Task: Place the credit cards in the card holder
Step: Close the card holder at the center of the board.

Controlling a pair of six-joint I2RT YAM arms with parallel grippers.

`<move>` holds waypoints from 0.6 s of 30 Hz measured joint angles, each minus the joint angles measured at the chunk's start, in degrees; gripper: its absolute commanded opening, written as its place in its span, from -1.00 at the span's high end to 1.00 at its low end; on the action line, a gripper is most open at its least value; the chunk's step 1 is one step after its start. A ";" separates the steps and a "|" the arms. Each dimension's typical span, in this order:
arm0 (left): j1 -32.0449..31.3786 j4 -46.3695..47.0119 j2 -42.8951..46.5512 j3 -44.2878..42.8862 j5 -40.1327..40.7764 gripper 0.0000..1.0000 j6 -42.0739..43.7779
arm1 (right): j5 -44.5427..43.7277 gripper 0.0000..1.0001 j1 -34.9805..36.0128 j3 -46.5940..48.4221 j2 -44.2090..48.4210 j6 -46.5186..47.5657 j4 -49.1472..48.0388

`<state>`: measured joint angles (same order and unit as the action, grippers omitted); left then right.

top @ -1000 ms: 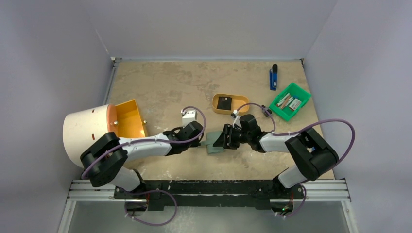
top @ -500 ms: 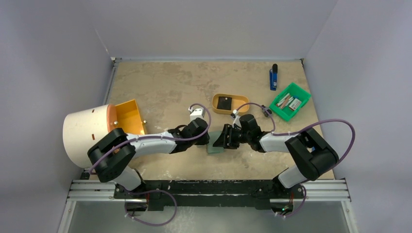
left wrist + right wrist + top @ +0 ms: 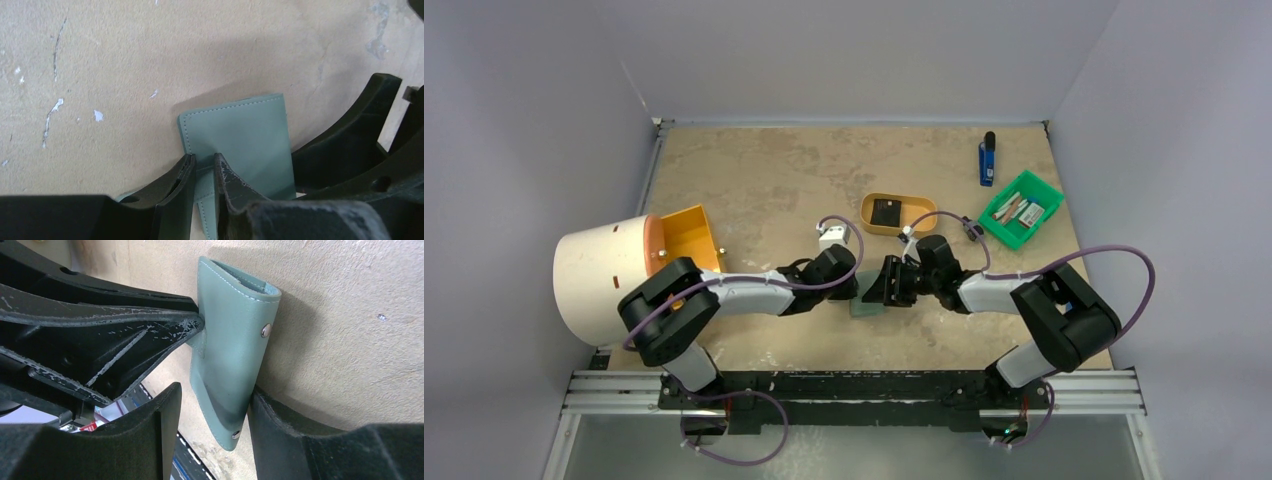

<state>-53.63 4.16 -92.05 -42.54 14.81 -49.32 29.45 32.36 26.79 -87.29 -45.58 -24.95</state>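
Observation:
The sage-green card holder [image 3: 864, 306] lies on the table between my two grippers. In the left wrist view my left gripper [image 3: 204, 169] is slightly open over the card holder's snap tab, with the flat green panel [image 3: 240, 140] just beyond the fingertips. In the right wrist view the card holder [image 3: 230, 340] stands on edge with two metal snaps showing. My right gripper [image 3: 215, 407] is open around its lower end. One finger [image 3: 280, 420] touches it and the other stands apart. Cards lie in the green bin [image 3: 1044, 215] at the far right.
A tan oval tray [image 3: 912, 205] holding a small black square stands just beyond the grippers. A blue and black object [image 3: 987, 160] lies at the back right. A large white cylinder [image 3: 599, 275] and an orange box [image 3: 686, 245] stand at the left.
My left gripper has moved right to the card holder and is now slightly open over its tab. The right arm has barely moved.

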 measured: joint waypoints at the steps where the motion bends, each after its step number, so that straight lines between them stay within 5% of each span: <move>1: 0.00 0.42 -0.44 0.00 0.17 0.64 -0.04 | -0.04 -0.08 0.00 0.00 0.00 0.00 0.04; 12: 0.00 2.03 -0.96 0.28 1.57 0.68 -0.20 | -0.98 0.13 0.09 0.00 0.35 0.02 0.66; 18: 0.00 4.11 -1.27 1.18 2.23 0.70 -1.09 | -1.03 0.02 0.09 -0.24 0.28 -0.50 0.50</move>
<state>-53.63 8.27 -93.32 -41.36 17.04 -50.41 28.42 32.45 26.55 -87.00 -46.09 -24.45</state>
